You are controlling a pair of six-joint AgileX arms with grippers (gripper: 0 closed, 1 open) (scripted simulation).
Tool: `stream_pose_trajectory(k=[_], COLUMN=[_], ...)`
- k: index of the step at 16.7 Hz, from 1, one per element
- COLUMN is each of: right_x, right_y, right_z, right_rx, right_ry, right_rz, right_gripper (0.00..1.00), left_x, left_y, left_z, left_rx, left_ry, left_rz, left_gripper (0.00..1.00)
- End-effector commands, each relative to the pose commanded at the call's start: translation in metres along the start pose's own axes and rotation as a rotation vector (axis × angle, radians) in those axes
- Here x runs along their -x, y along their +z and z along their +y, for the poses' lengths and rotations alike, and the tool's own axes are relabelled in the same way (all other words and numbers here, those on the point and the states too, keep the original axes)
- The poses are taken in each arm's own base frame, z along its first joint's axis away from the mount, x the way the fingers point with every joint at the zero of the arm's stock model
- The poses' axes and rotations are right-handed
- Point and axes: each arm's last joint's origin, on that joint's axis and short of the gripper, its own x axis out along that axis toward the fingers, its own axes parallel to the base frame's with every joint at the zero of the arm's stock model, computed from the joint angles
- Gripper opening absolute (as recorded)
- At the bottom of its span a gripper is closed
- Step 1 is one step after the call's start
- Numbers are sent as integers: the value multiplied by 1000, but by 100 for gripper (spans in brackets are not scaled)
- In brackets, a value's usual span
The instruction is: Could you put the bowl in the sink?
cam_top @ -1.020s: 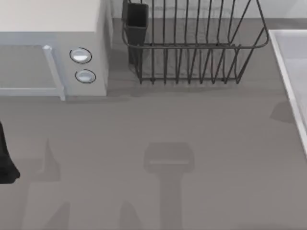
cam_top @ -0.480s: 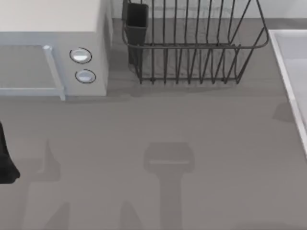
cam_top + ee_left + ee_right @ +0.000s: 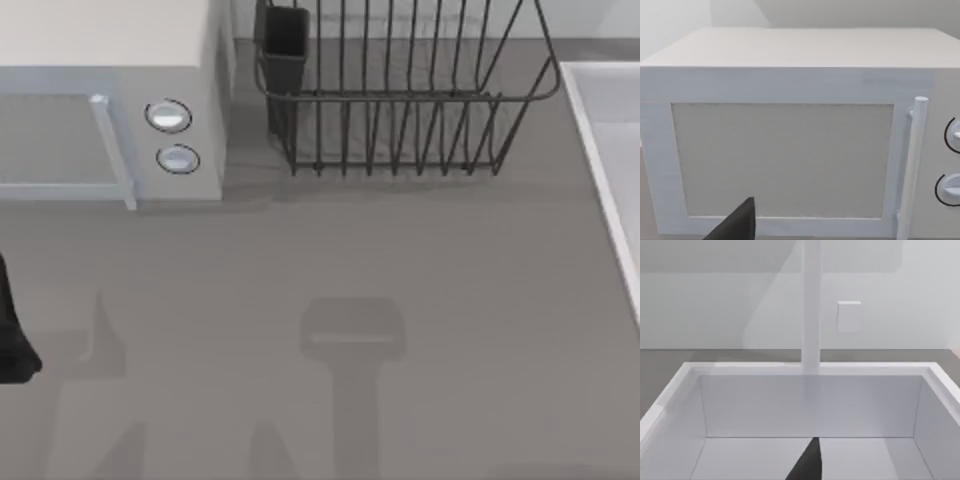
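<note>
The bowl is out of view. The sink (image 3: 603, 150) is a pale basin with a raised rim at the table's right edge. In the right wrist view its rim (image 3: 810, 369) and white inner walls lie straight ahead, and a dark part of my right gripper (image 3: 808, 465) hangs over the basin floor. My left arm (image 3: 10, 330) is parked at the table's left edge. A dark part of my left gripper (image 3: 737, 225) is in front of the microwave door.
A white microwave (image 3: 110, 60) with a vertical handle (image 3: 914, 165) and two dials stands at the back left. A dark wire dish rack (image 3: 400, 90) stands at the back middle. A white faucet column (image 3: 811, 305) rises behind the sink.
A faint shadow on the table beside the sink's left rim has shrunk toward the right and is gone. The left arm has not moved.
</note>
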Motion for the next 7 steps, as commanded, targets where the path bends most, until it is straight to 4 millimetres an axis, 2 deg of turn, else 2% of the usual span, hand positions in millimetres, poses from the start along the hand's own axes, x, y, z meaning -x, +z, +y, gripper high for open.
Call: stream_pose_trajectory(k=[1, 2, 7], right_x=[0, 0, 0], right_y=[0, 0, 0], right_z=[0, 0, 0], right_rx=[0, 0, 0], right_ry=[0, 0, 0], right_rz=[0, 0, 0], right_gripper=[98, 100, 100], left_x=[0, 0, 0], left_y=[0, 0, 0], left_z=[0, 0, 0], left_rx=[0, 0, 0], left_ry=[0, 0, 0], left_rz=[0, 0, 0], left_gripper=[100, 100, 100])
